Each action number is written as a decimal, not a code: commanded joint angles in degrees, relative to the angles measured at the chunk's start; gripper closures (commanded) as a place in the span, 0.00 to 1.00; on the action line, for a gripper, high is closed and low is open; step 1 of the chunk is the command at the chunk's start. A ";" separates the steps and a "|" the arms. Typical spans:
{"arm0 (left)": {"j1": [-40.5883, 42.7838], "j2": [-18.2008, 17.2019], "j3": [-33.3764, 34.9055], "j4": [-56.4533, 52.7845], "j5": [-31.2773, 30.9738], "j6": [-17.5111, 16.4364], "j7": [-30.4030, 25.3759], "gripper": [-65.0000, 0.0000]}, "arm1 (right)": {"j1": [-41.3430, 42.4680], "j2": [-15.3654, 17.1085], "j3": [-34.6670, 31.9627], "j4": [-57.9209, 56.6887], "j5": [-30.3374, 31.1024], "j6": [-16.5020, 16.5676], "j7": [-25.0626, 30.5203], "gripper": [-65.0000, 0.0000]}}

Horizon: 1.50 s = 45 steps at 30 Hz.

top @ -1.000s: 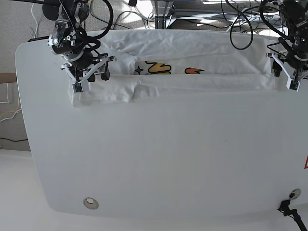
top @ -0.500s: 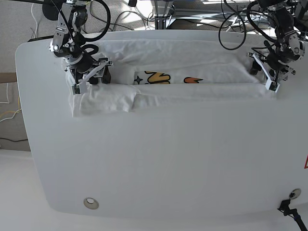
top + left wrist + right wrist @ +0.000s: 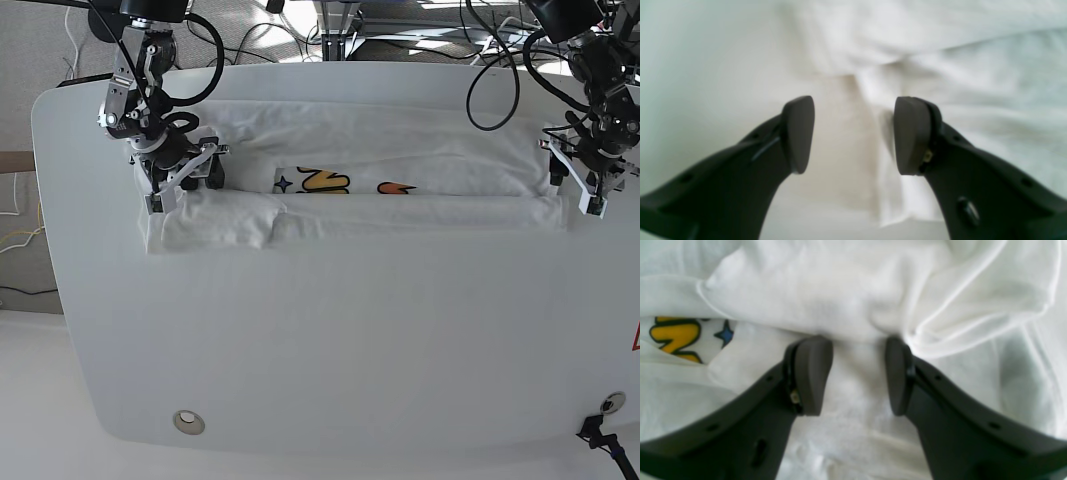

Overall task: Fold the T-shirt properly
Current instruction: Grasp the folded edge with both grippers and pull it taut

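Observation:
The white T-shirt (image 3: 400, 130) lies as a long band across the far part of the table (image 3: 350, 340), its near edge folded over. A strip of yellow and orange print (image 3: 335, 183) shows in the gap. My right gripper (image 3: 183, 185) is low over the shirt's left end. In the right wrist view that gripper (image 3: 855, 340) is open, with flat cloth (image 3: 853, 290) between its fingers and bunched folds at the tips. My left gripper (image 3: 572, 188) is at the shirt's right end. It (image 3: 853, 110) is open over bare table, the shirt's edge (image 3: 973, 66) beside one finger.
Cables and stand legs crowd the space behind the far table edge (image 3: 340, 40). A round metal disc (image 3: 188, 422) sits near the front left, and another (image 3: 612, 403) at the front right corner. The shirt's left end lies close to the table's left side.
The folded near edge of the shirt has shifted toward the front of the table. My left gripper swung in over the shirt's right end, then came forward; my right gripper moved slightly forward.

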 commanded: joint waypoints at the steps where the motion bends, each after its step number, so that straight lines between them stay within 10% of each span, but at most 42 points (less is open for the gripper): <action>1: -0.67 -1.56 -2.49 3.08 -4.28 0.36 -0.50 0.47 | 0.29 0.79 0.25 0.66 -1.04 -0.59 -0.40 0.55; 9: -0.41 -4.54 -4.86 -0.79 -15.98 0.36 5.04 0.45 | 0.73 0.71 0.16 0.66 -1.04 -0.59 -0.40 0.55; 15: -0.41 -4.19 -4.51 -4.66 -19.93 0.36 5.04 0.09 | 1.43 0.62 0.16 0.40 -1.04 -0.59 -0.40 0.55; 30: -0.76 -4.10 4.45 -11.34 -22.66 0.36 4.95 0.09 | 1.43 0.53 0.07 0.48 -1.04 -0.59 -0.40 0.55; 38: -0.76 -4.19 4.54 -11.34 -22.57 0.36 4.95 0.84 | 1.25 0.53 0.07 0.48 -0.77 -0.59 -0.40 0.55; 45: -0.41 -4.10 4.19 -2.11 -22.66 0.36 4.95 0.91 | 1.08 0.44 0.07 0.48 -0.68 -0.59 -0.40 0.55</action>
